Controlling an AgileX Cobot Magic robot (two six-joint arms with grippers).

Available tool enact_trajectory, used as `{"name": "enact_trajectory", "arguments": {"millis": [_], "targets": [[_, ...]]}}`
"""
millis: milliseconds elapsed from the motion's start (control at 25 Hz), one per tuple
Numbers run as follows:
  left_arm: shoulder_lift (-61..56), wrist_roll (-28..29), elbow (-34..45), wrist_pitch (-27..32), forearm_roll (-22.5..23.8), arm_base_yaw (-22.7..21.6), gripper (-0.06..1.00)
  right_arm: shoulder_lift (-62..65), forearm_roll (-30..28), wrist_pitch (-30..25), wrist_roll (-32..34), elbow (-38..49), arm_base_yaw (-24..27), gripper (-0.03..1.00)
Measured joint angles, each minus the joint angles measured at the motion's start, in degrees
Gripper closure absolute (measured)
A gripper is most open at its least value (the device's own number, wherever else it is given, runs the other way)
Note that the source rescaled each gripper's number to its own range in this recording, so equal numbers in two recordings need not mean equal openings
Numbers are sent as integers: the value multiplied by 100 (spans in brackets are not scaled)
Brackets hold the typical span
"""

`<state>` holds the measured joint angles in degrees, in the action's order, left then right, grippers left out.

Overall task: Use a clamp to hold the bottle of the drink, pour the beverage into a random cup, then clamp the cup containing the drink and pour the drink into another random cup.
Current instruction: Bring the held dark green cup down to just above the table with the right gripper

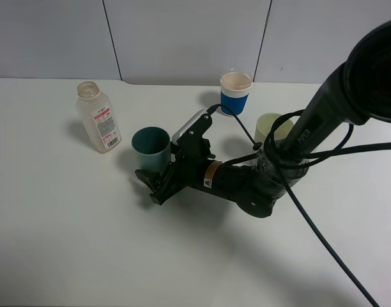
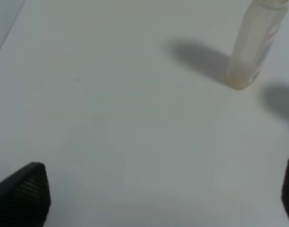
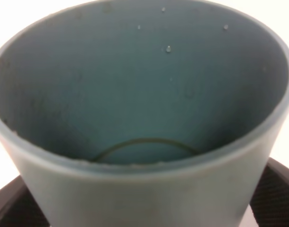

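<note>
Near the middle of the white table [image 1: 68, 243] we see the teal cup [image 1: 151, 147] standing upright, matte outside, darker within. Our right gripper [image 1: 158, 178] lies low and level, its arm stretched across from the right, jaws on either side of the cup's base; whether they press it we cannot tell. Only the right wrist view shows droplets on the cup's inner wall. Our left gripper [image 2: 149, 198] hangs spread wide over bare table, with the bottle [image 2: 255, 45] beyond, upright left of the cup.
</note>
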<state>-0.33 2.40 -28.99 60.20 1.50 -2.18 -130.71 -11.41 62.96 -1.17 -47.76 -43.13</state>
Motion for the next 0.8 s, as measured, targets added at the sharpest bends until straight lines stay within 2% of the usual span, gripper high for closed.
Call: {"name": "enact_trajectory", "arguments": {"millis": [240,360,640,800], "targets": [[0,0,0,0,0,0,-6,77,-6,-22,32,2,0,54],[0,0,0,0,0,0,-6,491,-65,-270,117,9,0,54],[0,0,0,0,0,0,-6,1709,-114,-1690,198,15,-4,53],[0,0,0,0,0,0,-6,2521,77,-2341,117,20,-6,53]]}}
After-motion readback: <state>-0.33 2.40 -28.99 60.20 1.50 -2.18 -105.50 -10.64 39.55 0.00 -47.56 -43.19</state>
